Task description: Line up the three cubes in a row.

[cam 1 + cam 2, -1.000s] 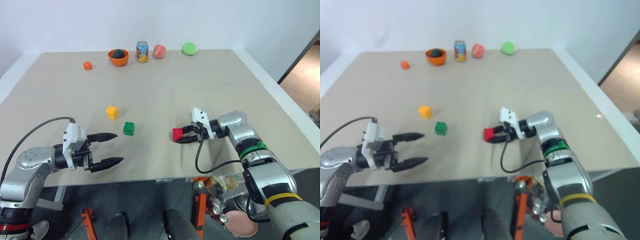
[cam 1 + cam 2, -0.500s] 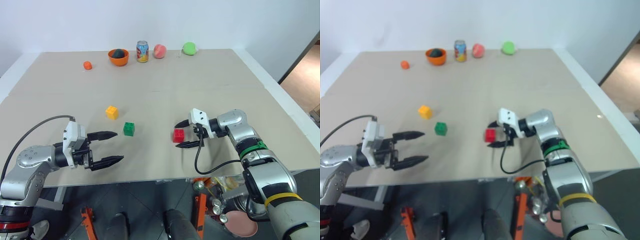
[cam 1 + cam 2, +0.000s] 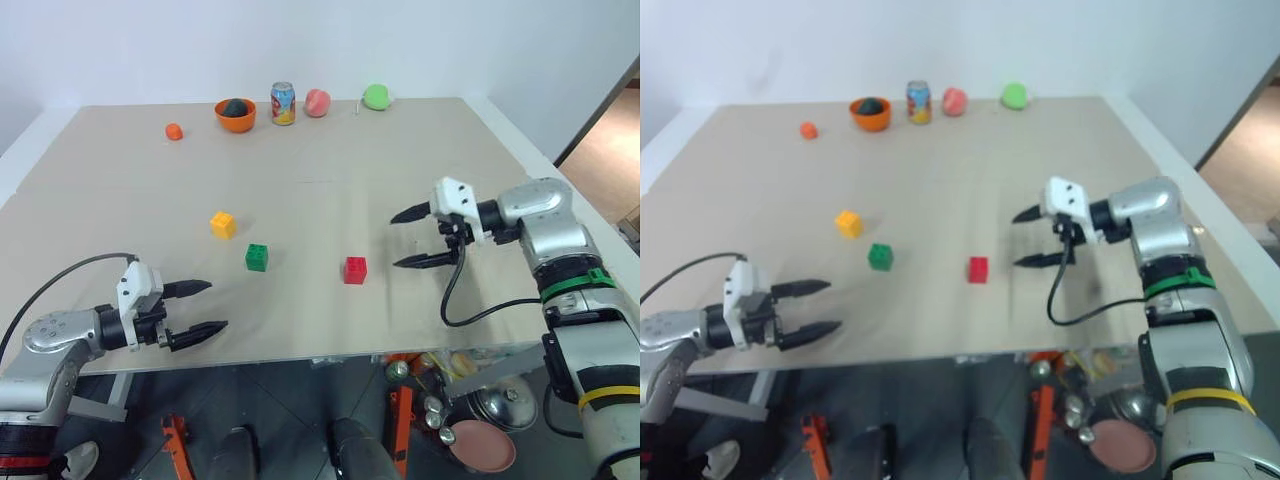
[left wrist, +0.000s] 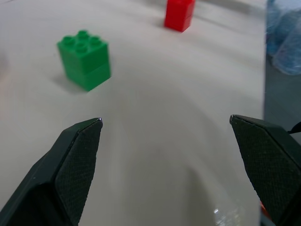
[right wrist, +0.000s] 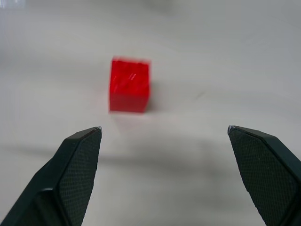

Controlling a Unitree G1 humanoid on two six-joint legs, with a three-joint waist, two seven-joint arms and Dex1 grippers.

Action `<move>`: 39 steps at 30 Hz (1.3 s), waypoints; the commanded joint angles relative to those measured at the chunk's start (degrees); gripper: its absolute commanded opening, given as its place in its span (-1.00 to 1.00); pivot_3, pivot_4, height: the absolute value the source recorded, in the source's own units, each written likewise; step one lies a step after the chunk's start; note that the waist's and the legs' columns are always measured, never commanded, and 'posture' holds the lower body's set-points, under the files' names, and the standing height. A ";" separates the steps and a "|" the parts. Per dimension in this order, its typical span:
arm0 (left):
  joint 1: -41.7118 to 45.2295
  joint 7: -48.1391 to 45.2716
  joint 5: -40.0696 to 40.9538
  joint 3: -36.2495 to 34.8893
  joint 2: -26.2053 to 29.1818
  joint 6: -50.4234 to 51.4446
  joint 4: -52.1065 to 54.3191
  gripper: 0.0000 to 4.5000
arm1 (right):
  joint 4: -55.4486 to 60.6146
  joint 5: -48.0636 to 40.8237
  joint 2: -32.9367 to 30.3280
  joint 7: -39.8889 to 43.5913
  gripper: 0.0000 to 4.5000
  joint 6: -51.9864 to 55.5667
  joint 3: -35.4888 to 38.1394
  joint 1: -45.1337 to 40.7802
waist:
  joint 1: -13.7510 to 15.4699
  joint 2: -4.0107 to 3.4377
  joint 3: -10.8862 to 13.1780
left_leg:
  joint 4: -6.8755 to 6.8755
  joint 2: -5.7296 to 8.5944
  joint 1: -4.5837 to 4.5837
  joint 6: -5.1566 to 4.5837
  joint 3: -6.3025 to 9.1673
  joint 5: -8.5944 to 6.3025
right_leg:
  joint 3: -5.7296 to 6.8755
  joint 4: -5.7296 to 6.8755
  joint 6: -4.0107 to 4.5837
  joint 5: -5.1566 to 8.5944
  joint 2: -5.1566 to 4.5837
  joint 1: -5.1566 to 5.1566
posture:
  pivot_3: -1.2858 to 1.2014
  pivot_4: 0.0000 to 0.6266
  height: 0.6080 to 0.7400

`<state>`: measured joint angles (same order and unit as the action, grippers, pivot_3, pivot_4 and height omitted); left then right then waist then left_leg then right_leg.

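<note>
Three studded cubes rest on the tan table (image 3: 330,170): yellow (image 3: 223,223), green (image 3: 257,257) and red (image 3: 355,270), in a slanted line from back left to front right. My right gripper (image 3: 410,238) hovers open above the table, to the right of the red cube (image 5: 130,85) and apart from it. Near the front edge, my left gripper (image 3: 208,307) is open and empty, in front and to the left of the green cube (image 4: 85,64).
Along the back edge stand a small orange ball (image 3: 174,131), an orange bowl (image 3: 235,115), a drink can (image 3: 283,103), a pink fruit (image 3: 318,102) and a green fruit (image 3: 376,97). Below the front edge, orange frame parts and cans.
My right gripper opened, let go of the red cube on the table, then rose and drew away to the right. My left gripper sank and moved left toward the front edge.
</note>
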<state>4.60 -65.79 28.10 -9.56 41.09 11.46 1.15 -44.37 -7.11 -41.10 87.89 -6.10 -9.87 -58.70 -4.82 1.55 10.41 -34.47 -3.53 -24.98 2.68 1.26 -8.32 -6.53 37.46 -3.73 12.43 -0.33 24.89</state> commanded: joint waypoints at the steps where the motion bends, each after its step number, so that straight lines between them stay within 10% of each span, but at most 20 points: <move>1: 1.87 1.69 -1.96 0.43 -1.23 -2.31 -2.04 1.00 | 11.73 -8.05 -0.82 1.19 0.98 9.18 5.65 1.94 | 0.03 0.01 -0.01 | 0.00 0.00 -0.02 0.00 0.01 0.00 | 0.00 0.02 -0.01 0.00 0.00 0.01 | 0.03 -0.52 1.00; 14: 14.28 4.07 -6.69 6.36 -8.66 -4.48 -12.84 1.00 | 55.42 -24.99 6.20 -20.90 0.98 36.72 10.93 26.06 | 0.73 0.04 -0.04 | -0.13 0.02 -0.07 0.01 0.14 0.00 | 0.02 0.38 -0.10 0.12 0.07 0.05 | 0.03 -0.52 1.00; 39: 37.12 1.82 -15.06 9.03 -13.85 -14.24 -45.88 1.00 | 60.16 -28.25 5.54 -28.19 0.98 38.25 12.12 29.41 | 0.56 0.06 -0.05 | -0.24 0.03 -0.13 -0.02 0.34 0.04 | 0.02 0.46 -0.14 0.09 0.22 0.02 | 0.03 -0.52 1.00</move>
<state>39.98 -62.85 13.14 -0.15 27.38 -1.41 -43.74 13.44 -34.50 -34.97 59.85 33.02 0.64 -29.06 -4.26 1.61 10.36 -34.71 -3.51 -25.11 2.66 1.60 -8.28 -6.51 37.93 -3.87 12.53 -0.11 24.92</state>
